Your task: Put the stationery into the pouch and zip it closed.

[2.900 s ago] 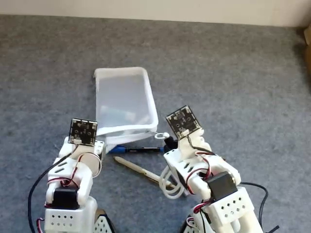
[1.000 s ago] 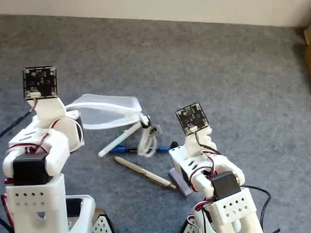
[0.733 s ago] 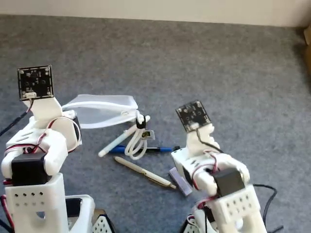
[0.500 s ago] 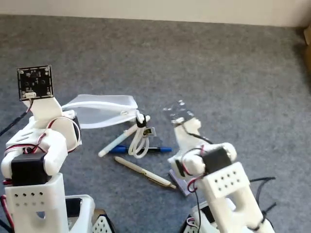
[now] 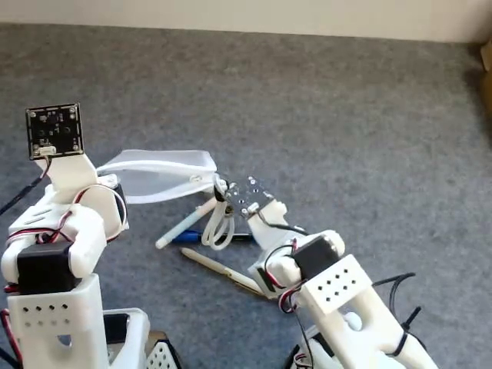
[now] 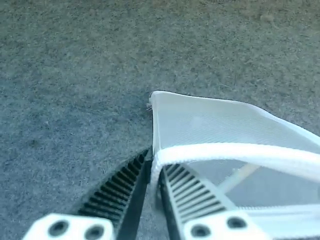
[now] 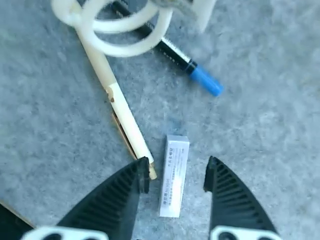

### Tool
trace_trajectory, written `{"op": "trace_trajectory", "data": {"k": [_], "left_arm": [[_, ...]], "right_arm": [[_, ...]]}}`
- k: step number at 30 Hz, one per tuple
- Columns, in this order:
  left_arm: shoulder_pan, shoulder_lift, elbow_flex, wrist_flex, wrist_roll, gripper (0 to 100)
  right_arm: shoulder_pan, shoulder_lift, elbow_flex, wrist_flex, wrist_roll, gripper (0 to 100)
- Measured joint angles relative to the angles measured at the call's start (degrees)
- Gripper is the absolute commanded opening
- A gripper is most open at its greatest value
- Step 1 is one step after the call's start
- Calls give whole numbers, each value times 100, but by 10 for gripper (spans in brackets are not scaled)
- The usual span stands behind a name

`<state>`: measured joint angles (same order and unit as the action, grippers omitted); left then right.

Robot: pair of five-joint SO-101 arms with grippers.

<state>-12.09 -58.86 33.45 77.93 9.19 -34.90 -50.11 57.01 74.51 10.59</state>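
My left gripper (image 6: 155,172) is shut on the rim of the white mesh pouch (image 6: 225,130), holding that end of the pouch (image 5: 165,175) up off the carpet. My right gripper (image 7: 177,165) stands open just above a small grey eraser (image 7: 174,176), which lies between its fingers. Beside the eraser lies a beige pen (image 7: 116,107), and farther off a black pen with a blue cap (image 7: 186,64). A white pen (image 5: 184,223) lies by the pouch mouth. The pouch's white cord loop (image 5: 219,227) drapes over the pens.
Grey carpet (image 5: 369,115) covers the whole surface, with wide free room to the right and at the back. My left arm (image 5: 69,231) stands tall at the left. My right arm (image 5: 307,269) leans over the pens.
The left arm has lifted the pouch end off the carpet, and the white pen now lies outside. The right arm has tipped down over the eraser.
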Motion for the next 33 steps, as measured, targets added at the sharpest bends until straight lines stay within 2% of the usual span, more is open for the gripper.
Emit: {"op": "trace_trajectory", "data": {"k": [10, 20, 33], "left_arm": [[0, 0, 0, 0, 0, 7], [-9, 0, 0, 0, 0, 7], [-18, 0, 0, 0, 0, 7]], "right_arm": [[0, 9, 141, -123, 0, 173], [0, 1785, 141, -774, 0, 173], [0, 2435, 141, -1284, 0, 173]]}}
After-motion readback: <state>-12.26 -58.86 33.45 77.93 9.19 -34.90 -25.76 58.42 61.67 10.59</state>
